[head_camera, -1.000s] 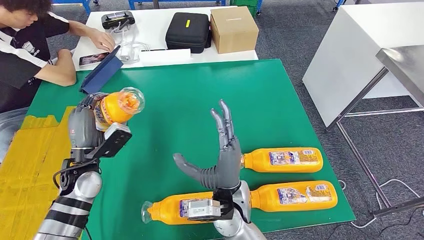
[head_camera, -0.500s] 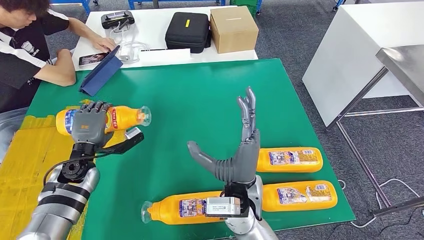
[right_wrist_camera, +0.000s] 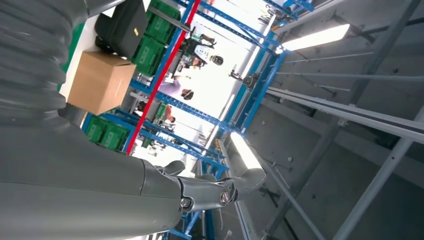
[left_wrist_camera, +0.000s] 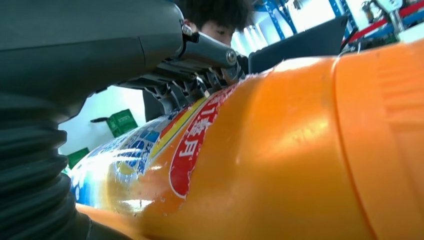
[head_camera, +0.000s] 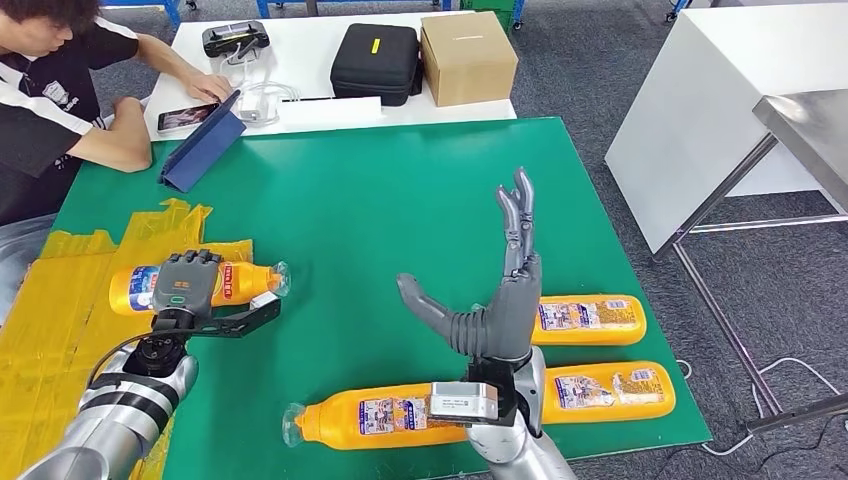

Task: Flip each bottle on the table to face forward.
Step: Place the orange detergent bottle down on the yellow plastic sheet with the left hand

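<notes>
Lowered since earlier, the left hand point(head_camera: 186, 283) grips one bottle point(head_camera: 190, 285) on the tabletop point(head_camera: 380, 210); right hand point(head_camera: 500, 305) open, empty, near three unflipped bottles point(head_camera: 585, 320).

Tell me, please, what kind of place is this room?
It looks like a workshop or robot test lab, not a home. Blue metal racks with green crates stand behind, a person works at a tablet beside the green table, and a black equipment case sits nearby.
</notes>
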